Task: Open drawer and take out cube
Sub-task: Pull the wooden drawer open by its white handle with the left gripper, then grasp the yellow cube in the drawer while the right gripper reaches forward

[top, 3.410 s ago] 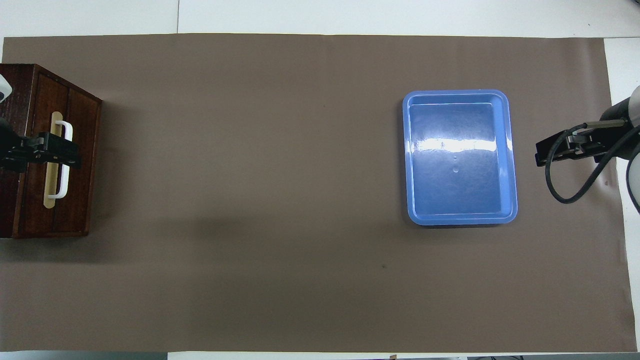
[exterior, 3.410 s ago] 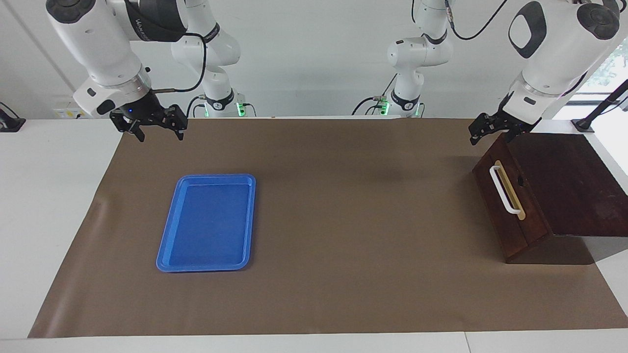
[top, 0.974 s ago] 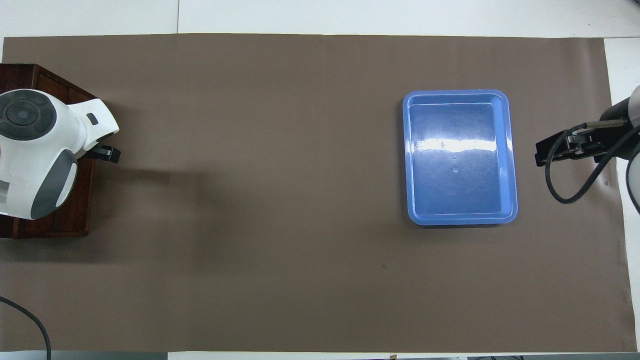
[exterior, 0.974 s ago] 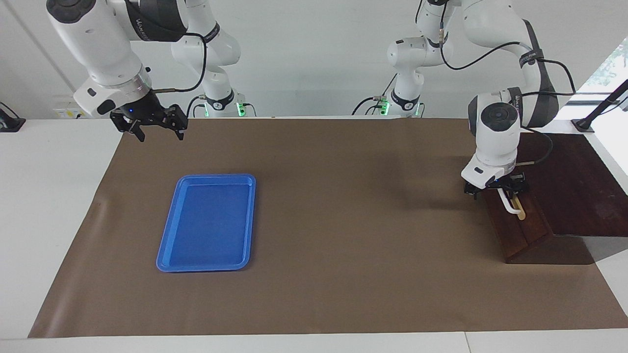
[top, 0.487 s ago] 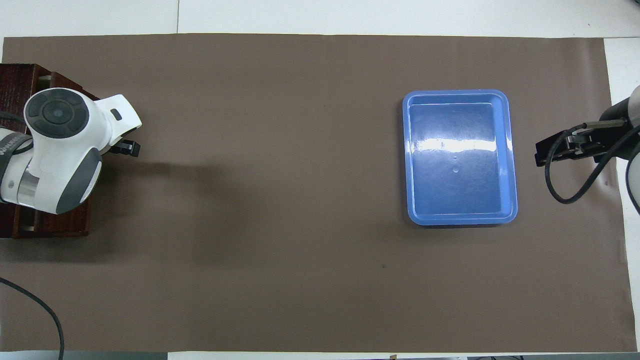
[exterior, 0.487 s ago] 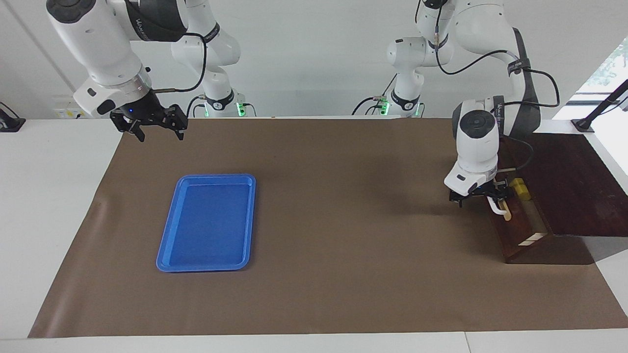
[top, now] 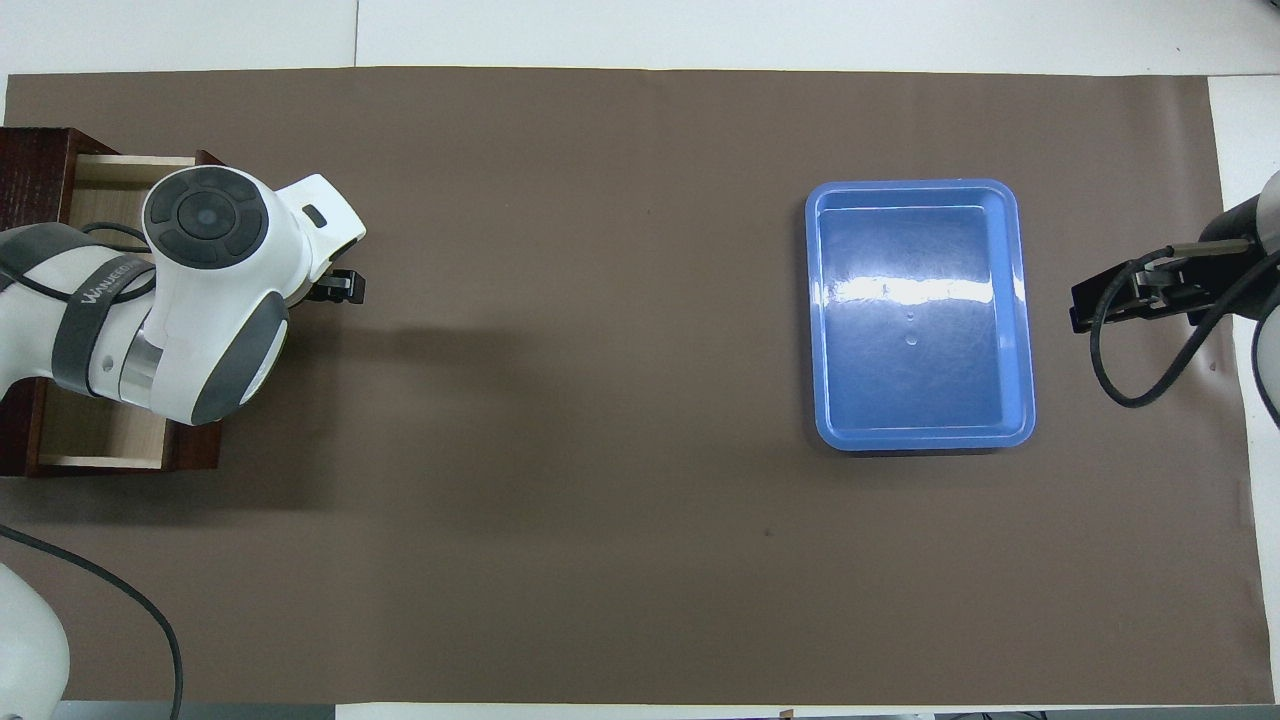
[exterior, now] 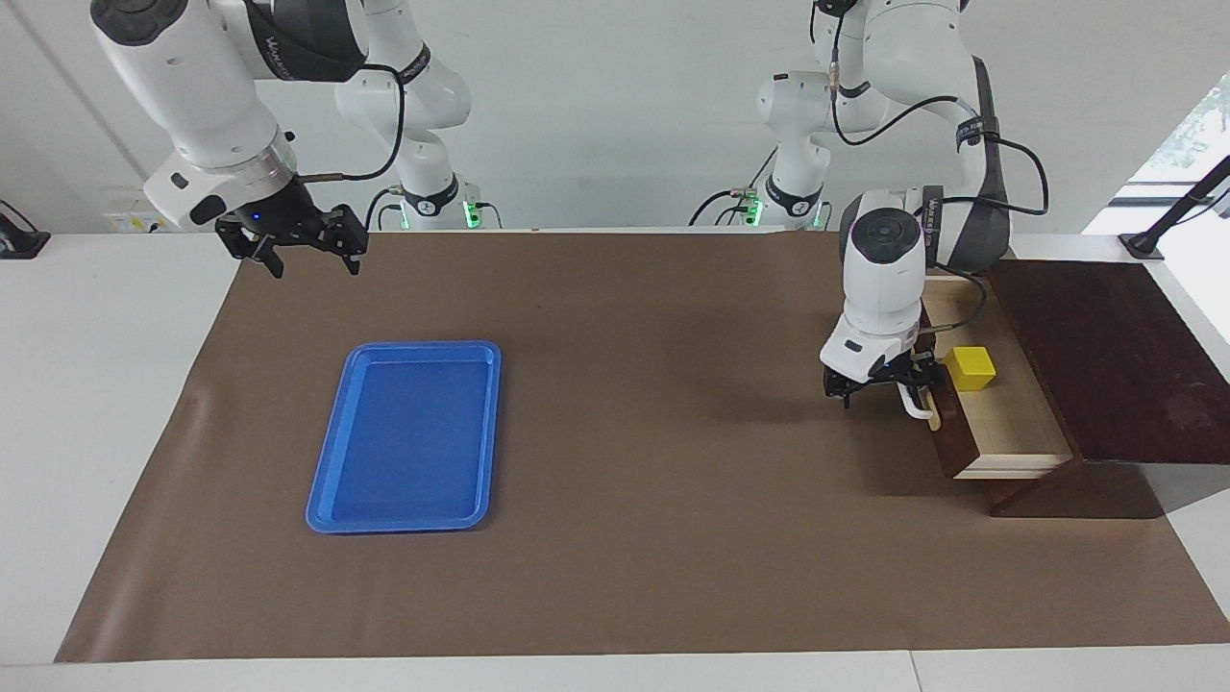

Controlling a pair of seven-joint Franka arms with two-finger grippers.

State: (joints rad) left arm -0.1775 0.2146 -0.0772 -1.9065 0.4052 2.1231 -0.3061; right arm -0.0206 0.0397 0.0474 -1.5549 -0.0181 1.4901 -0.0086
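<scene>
Two arms are working at the bench (exterior: 115, 384). The left pincer (exterior: 889, 386) is open at the white handle (exterior: 914, 402) of the drawer (exterior: 999, 423), which is standing pulled out of the dark wooden box (exterior: 1105, 365) at the left arm's end, its pale inside showing. The yellow cube (exterior: 970, 368) is sitting inside the drawer, just beside the pincer. The right pincer (exterior: 306, 252) is waiting with fingers spread wide over the brown mat's (exterior: 653, 538) edge, with the blue tray (exterior: 408, 437) lying on the mat toward that end.
</scene>
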